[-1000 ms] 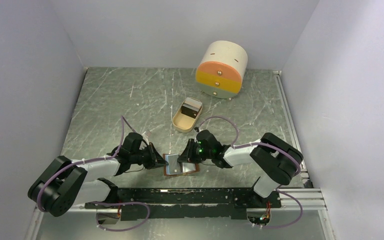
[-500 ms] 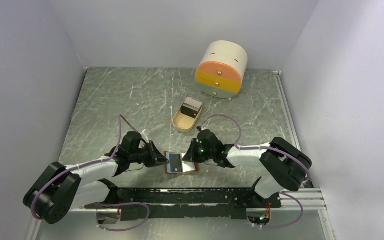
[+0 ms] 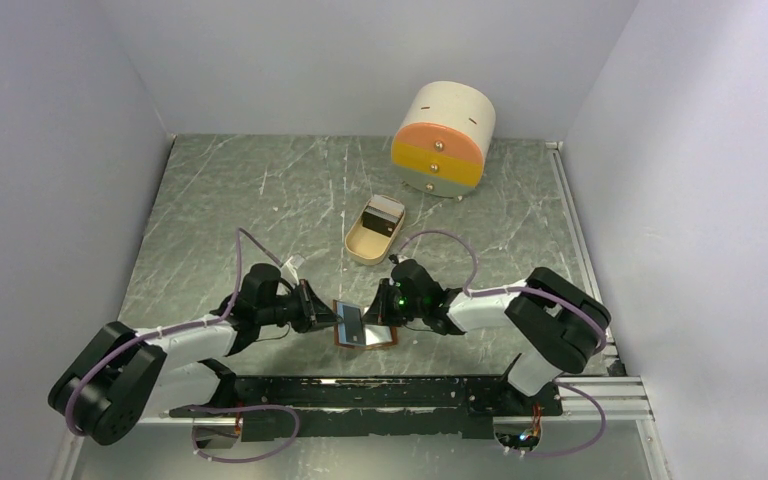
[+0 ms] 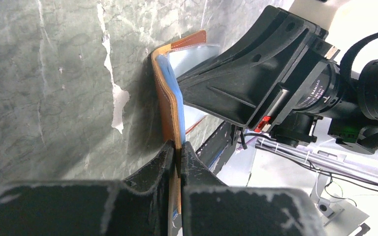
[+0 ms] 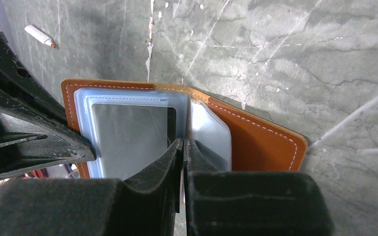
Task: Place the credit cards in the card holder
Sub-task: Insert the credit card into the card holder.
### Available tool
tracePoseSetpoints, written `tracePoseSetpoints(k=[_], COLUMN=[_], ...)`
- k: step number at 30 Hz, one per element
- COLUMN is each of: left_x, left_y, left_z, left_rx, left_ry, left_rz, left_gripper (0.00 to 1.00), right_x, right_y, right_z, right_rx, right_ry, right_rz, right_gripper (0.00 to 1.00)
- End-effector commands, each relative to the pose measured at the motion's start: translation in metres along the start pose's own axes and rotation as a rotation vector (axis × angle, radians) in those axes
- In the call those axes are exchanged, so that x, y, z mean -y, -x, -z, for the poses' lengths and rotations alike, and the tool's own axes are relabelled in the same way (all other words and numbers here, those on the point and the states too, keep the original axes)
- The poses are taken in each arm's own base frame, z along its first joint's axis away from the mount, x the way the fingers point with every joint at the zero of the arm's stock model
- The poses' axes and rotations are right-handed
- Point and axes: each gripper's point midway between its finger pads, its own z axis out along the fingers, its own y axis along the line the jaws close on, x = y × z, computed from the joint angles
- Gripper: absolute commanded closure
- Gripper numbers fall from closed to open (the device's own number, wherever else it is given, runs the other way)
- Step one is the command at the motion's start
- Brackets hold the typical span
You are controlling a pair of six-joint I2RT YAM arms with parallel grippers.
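Note:
The tan-brown card holder (image 3: 372, 338) lies open near the table's front edge. My left gripper (image 4: 178, 147) is shut on its left leather flap (image 4: 166, 105) and holds that flap upright; it also shows in the top view (image 3: 325, 318). In the right wrist view the holder (image 5: 256, 142) shows clear pockets, one with a silvery credit card (image 5: 128, 135) behind the plastic. My right gripper (image 5: 183, 145) is shut at that pocket's right edge; the gripper also shows in the top view (image 3: 374, 318). More dark cards (image 3: 384, 213) stand in the beige tray.
The beige oval tray (image 3: 360, 246) sits just behind the holder. The round cream-and-orange drawer box (image 3: 443, 140) stands at the back right. A thin white stick (image 5: 39, 36) lies on the table left of the holder. Walls close in on three sides.
The raised flap and the silvery card have shifted slightly right and tilted more upright. The left gripper stays shut at the holder, the right one has closed, and the right arm has drawn back a little.

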Motion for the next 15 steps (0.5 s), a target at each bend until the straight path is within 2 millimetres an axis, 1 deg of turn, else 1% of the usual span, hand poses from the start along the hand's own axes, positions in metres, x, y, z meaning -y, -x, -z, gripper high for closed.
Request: tracePoseSetpoints(k=[1, 6, 8, 9, 11, 13, 15], left_x=[0.019, 0.014, 0.021, 0.024, 0.026, 0.025, 0.022], left_y=[0.000, 0.000, 0.001, 0.000, -0.001, -0.001, 0.000], left_z=[-0.001, -0.003, -0.002, -0.002, -0.001, -0.003, -0.004], left_rx=[-0.008, -0.008, -0.002, -0.001, -0.003, -0.005, -0.007], left_ry=[-0.092, -0.087, -0.129, -0.146, -0.166, -0.158, -0.145], left_rz=[-0.045, -0.062, -0.078, -0.079, -0.084, -0.082, -0.085], left_gripper=[0.91, 0.91, 0.82, 0.80, 0.79, 0.79, 0.84], right_x=[0.007, 0.011, 0.012, 0.012, 0.013, 0.013, 0.013], right_y=[-0.008, -0.013, -0.014, -0.014, -0.014, -0.015, -0.015], right_z=[-0.004, -0.003, -0.002, -0.002, -0.001, -0.001, -0.001], right_rx=[-0.019, -0.024, -0.024, -0.023, -0.021, -0.023, -0.021], right_ry=[-0.002, 0.000, 0.000, 0.002, -0.001, 0.001, 0.000], right_rz=[-0.002, -0.010, -0.012, -0.013, -0.013, -0.013, -0.013], right_gripper=[0.91, 0.91, 0.91, 0.91, 0.91, 0.91, 0.91])
